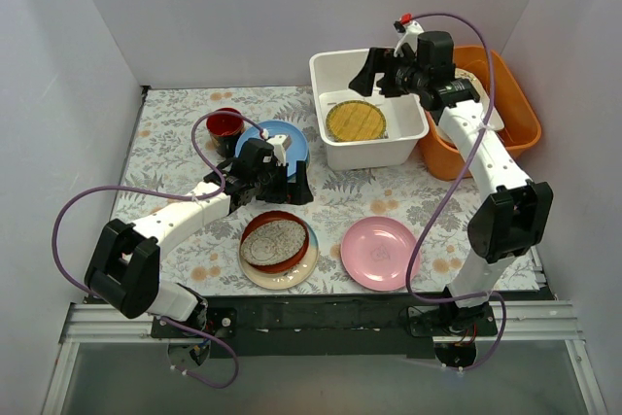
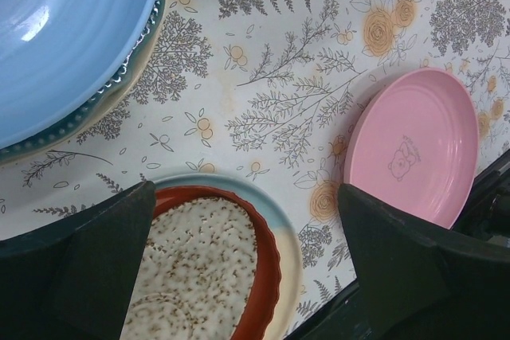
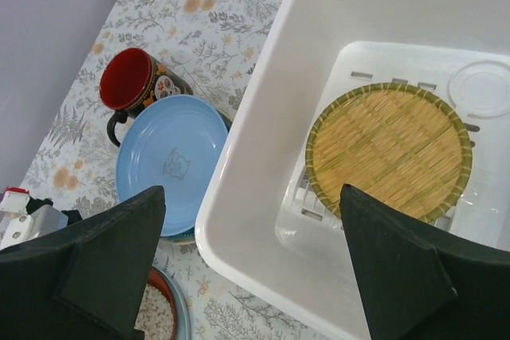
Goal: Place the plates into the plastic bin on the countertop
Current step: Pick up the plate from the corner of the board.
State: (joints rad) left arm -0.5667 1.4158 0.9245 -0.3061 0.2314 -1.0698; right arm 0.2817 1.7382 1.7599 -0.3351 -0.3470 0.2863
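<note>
Surface [image 1: 389, 203]: flower-printed, carrying the white plastic bin [image 1: 374, 155].
Woven-centre plate [image 1: 356, 121]: lying flat inside the bin.
Light blue plate [image 1: 292, 135]: sitting left of the bin.
Pink plate [image 1: 380, 252], red-brown dish [image 1: 276, 245]: lying on the bin's near side.
Right pincer [image 3: 252, 193]: hovering over the bin, fingers apart, empty.
Left pincer [image 2: 245, 193]: hanging near-left of the bin, fingers apart, empty.

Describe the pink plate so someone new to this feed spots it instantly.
Find the white bin at the back of the flowered countertop, then come straight toward the near edge. The pink plate lies there, right of the red-brown dish. It alone is plain pink and lies single, not stacked.
</note>
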